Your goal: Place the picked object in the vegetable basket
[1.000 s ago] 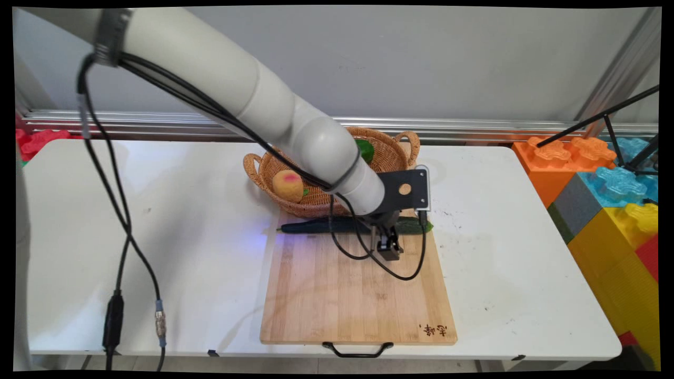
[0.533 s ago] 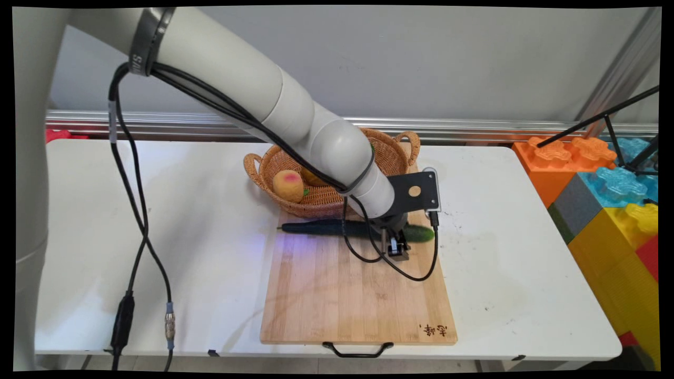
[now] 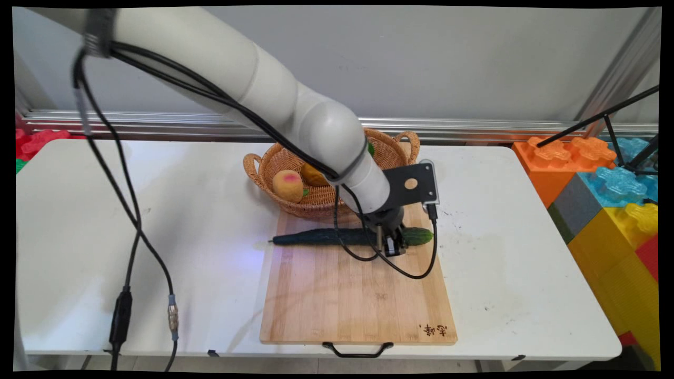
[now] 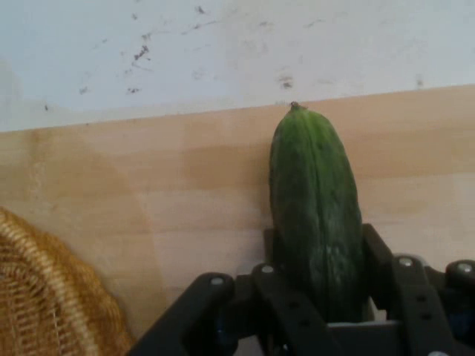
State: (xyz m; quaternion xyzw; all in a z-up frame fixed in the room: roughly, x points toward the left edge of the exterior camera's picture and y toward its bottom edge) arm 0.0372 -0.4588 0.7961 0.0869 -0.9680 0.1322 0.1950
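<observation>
Cucumber (image 3: 337,237) nearer on board (image 3: 358,295) vs. before, betw. gripper (image 3: 392,246) fingers

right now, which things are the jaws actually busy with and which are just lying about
In hand: cucumber, gripped between the jaws; cutting board under it.

Lying about: basket, holding a peach and a yellow fruit; toy blocks beside the table.

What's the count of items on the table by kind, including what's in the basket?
Cucumber, across the board's far end, held between the gripper fingers: 1
Cutting board: 1
Wicker basket: 1
Peach in the basket: 1
Orange-yellow item in the basket, mostly hidden by the arm: 1
Green item in the basket, barely showing: 1
Total: 6
</observation>
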